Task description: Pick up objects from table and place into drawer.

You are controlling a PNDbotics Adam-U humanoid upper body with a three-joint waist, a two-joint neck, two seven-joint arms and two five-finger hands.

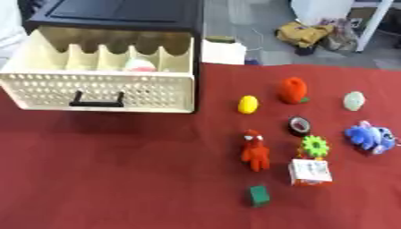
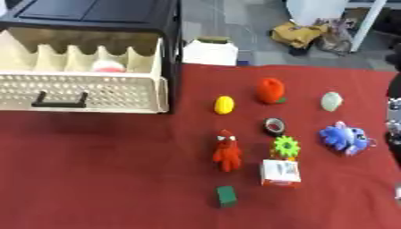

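No writing can be read on the white-and-red box (image 1: 310, 172); only a grey printed patch is seen on its top. The drawer (image 1: 98, 91) is pulled open at ten o'clock, and a pink-and-white item (image 1: 140, 65) lies in one of its compartments. On the red table (image 1: 117, 170) a red figure (image 1: 254, 150), green block (image 1: 259, 196), green gear (image 1: 315, 146), tape roll (image 1: 299, 125), yellow piece (image 1: 247, 104), orange fruit (image 1: 293, 90), pale egg (image 1: 354, 100) and blue plush (image 1: 369, 137) are spread from three to five o'clock — all apart, except the gear, just beside the box. Only the right eye view shows a dark arm part (image 2: 394, 116) at its right edge — the fingers cannot be told. The left hand is not seen.
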